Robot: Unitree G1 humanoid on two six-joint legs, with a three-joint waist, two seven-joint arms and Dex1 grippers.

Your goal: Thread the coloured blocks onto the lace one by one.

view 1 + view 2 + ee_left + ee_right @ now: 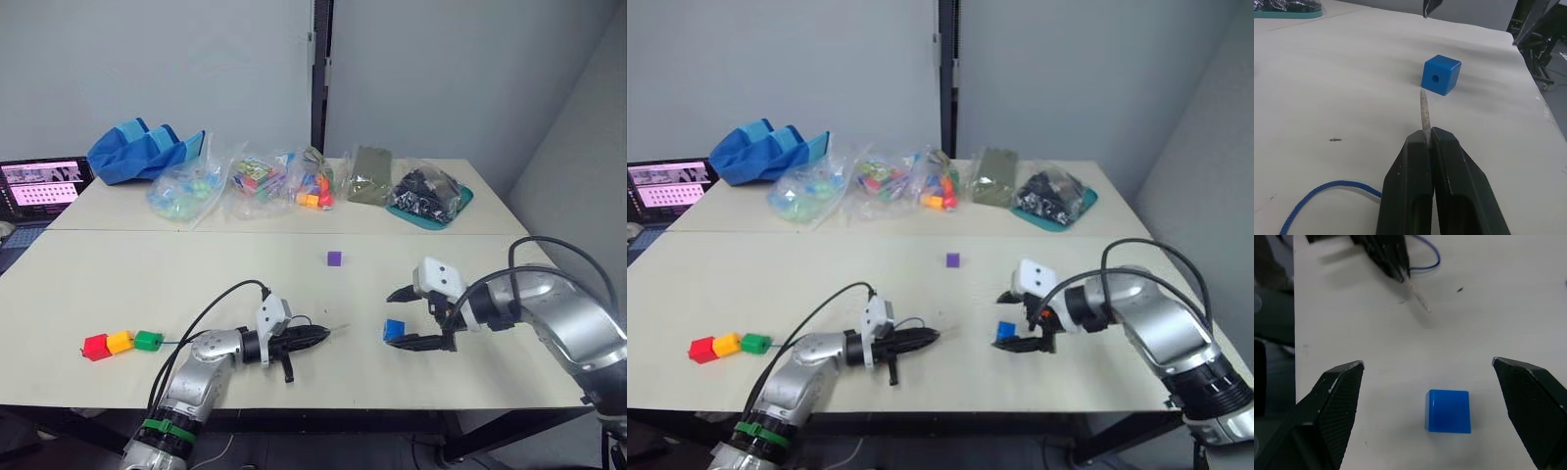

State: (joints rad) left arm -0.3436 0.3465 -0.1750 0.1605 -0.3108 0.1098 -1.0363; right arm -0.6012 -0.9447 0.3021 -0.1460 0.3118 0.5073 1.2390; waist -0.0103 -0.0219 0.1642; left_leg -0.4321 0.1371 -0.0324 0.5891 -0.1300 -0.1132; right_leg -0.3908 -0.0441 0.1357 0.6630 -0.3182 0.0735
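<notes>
Left gripper (318, 336) pinching lace (1424, 113); right gripper (1432, 382) spread around blue block (1448, 411)

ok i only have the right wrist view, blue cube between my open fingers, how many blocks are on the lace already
Observer: Three, it seems. The red block, orange-yellow block and green block sit in a touching row near the table's front left edge, and the lace leads out of the green one.
Operator: which way does the blue one's hole face
Observer: The left wrist view shows a hole in the blue block's side, facing the left gripper, which is shut on the lace's pale tip.
Operator: and purple
Observer: The purple block lies alone mid-table, farther back than the blue one.
</notes>
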